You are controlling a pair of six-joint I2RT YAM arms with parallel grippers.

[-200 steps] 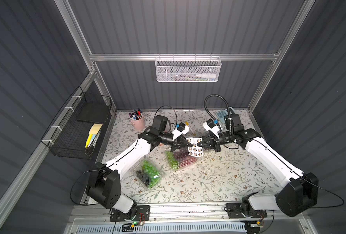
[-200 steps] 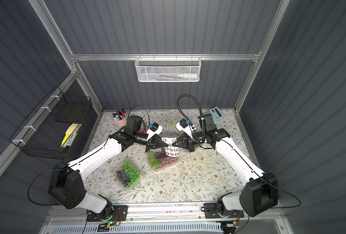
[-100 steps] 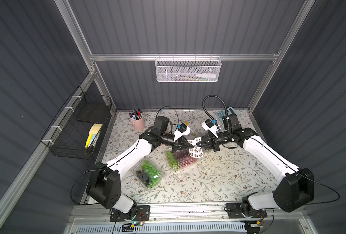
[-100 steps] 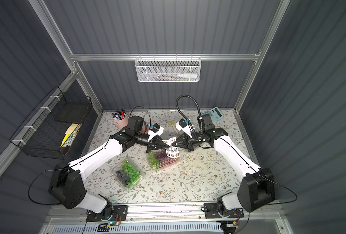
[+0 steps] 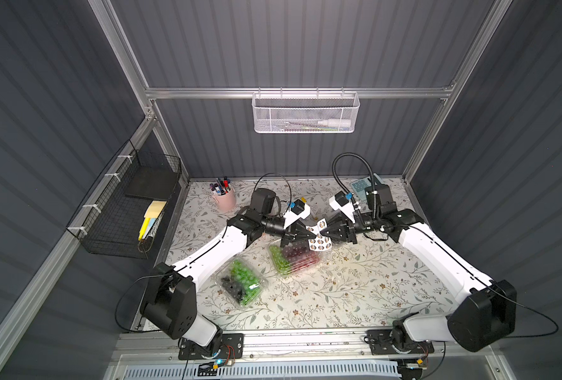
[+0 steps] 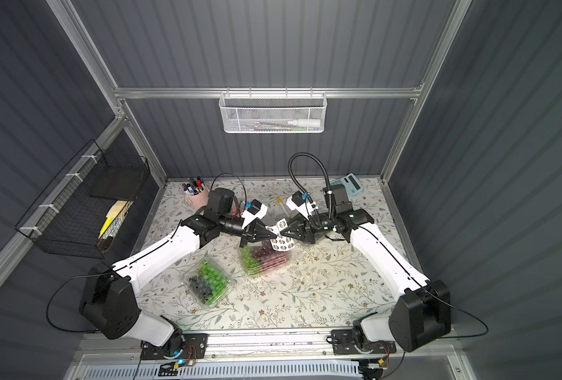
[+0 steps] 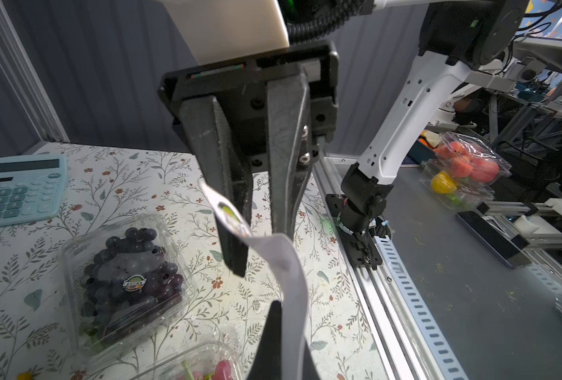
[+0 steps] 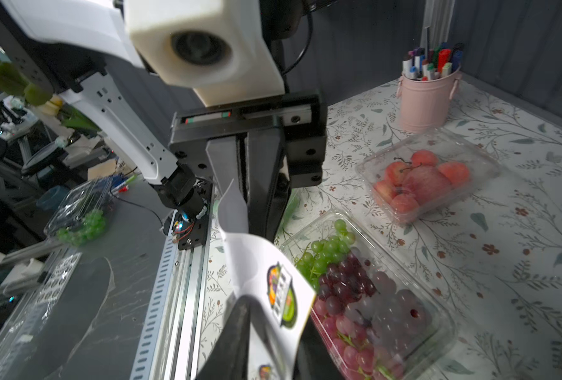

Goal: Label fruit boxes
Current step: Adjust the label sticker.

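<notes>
In both top views, tip to tip above the green-and-red grape punnet (image 5: pixel 294 258): left hand (image 5: pixel 314 236) and right hand (image 5: pixel 321 234), sticker sheet (image 5: pixel 319 244) between. Looks like the peeling step; next calls for pinching a lifted sticker, then pressing it onto the lid. Only from the left wrist: right hand released, one label (image 7: pixel 232 217) curled against its finger, labelled blueberry punnet (image 7: pixel 128 279) beneath. Only from the right wrist: left hand clenched on the sheet, red-fruit punnet (image 8: pixel 427 177) beyond.

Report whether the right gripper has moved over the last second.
Yes, slightly. In a top view the right gripper has edged away from the calculator at the back of the table, then returned.
</notes>
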